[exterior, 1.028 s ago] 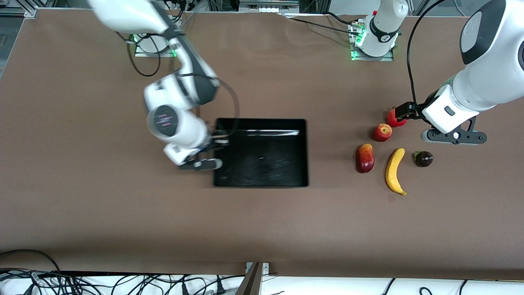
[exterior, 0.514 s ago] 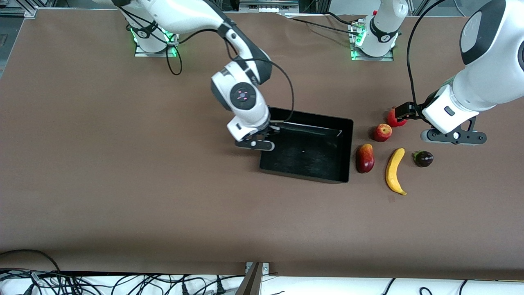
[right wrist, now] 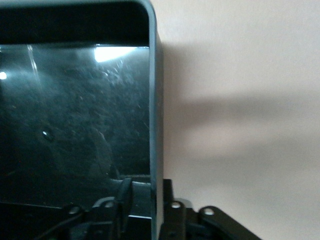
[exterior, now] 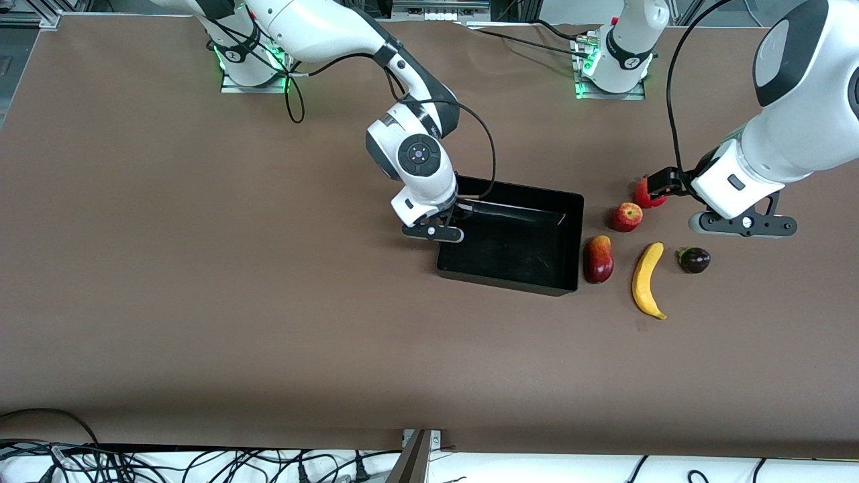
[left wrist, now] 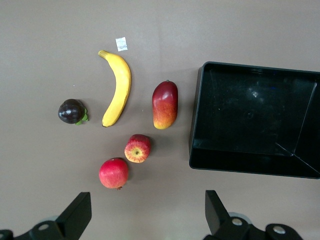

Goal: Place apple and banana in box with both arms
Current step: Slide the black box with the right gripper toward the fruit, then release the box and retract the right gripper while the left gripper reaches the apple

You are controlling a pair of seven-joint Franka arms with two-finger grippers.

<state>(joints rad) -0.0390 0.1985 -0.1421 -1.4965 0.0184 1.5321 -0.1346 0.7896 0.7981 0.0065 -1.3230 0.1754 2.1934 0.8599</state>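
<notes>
right gripper (exterior: 451, 216) straddles the box (exterior: 530, 282) wall, jaws slackened; left gripper (left wrist: 145, 220) hangs wide open and empty over the fruit. apple (exterior: 626, 217) and banana (exterior: 647, 278) lie beside the box toward the left arm's end; apple probably firm and smooth, best pinched across its middle.

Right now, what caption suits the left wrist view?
Open left gripper above apple, banana, other fruit, beside empty box.

Robotics laboratory: brown-covered table (exterior: 201, 322) carrying two bolted arm bases with green indicator lights (exterior: 248, 67), aluminium framing along one table edge, loose cable bundles (exterior: 168, 463) along the other, all well apart from either gripper.
</notes>
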